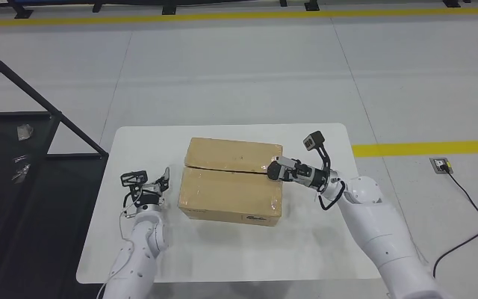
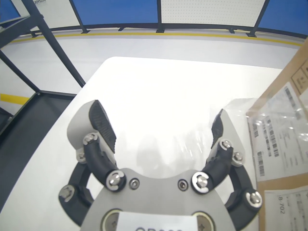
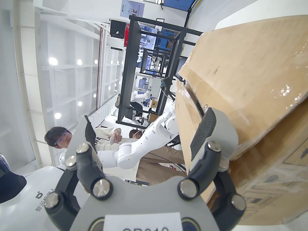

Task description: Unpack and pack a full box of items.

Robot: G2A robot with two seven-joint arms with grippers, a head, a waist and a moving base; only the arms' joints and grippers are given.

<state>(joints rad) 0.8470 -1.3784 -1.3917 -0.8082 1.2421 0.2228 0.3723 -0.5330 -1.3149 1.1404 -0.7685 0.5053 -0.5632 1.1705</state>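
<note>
A brown cardboard box [image 1: 231,179] sits in the middle of the white table [image 1: 321,247], its two top flaps folded down with a seam between them. My right gripper [image 1: 274,170] is open at the box's right edge, level with that seam; one finger [image 3: 204,131] rests against the flap edge of the box [image 3: 252,73], the other stands free in the air. My left gripper [image 1: 149,183] is open over the bare table just left of the box, nothing between its fingers [image 2: 102,123]. The box's labelled side [image 2: 281,133] lies close beside it.
A black metal rack [image 1: 30,149] stands off the table's left side. The table has free surface in front of the box and to both sides. A yellow floor line [image 1: 411,148] runs to the right.
</note>
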